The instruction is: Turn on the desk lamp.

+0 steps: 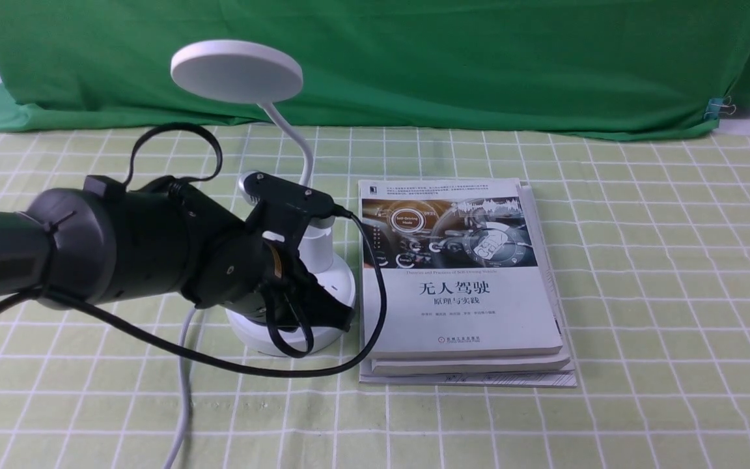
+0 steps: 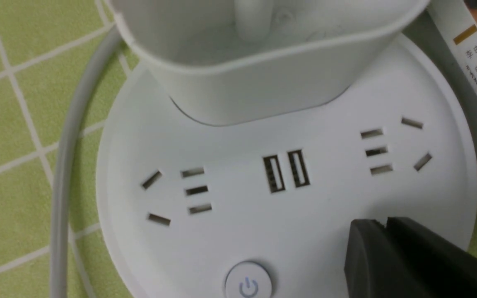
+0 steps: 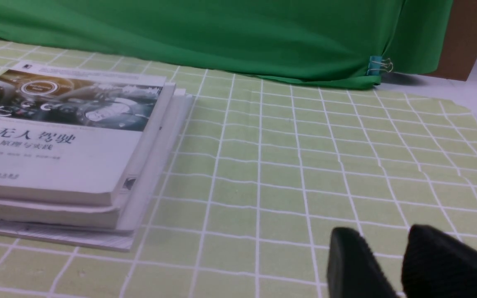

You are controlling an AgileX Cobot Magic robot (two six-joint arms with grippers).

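The desk lamp [image 1: 237, 70] stands upright on the table [image 1: 661, 273], immediately left of a stack of books [image 1: 463, 306]. Its disc head is fully visible in the front view; the left arm hides much of the neck's lower end, the pen cup and the round base [image 2: 230, 165]. The left tool [image 2: 381, 223] is positioned over the base, its fingertips together with nothing visible between them. Whether the tips contact the base cannot be determined.

The left wrist view shows two socket groups, two USB ports [image 2: 287, 171] and a power button [image 2: 248, 283], which is cut off by the frame edge. The pen cup [image 2: 263, 78] is also cropped. The white cord [image 2: 66, 157] runs beside the base and leaves the frame.

The right tool [image 3: 381, 236] is outside the front view. In its wrist view the fingertips are blurred and stand slightly apart, with nothing visible between them.
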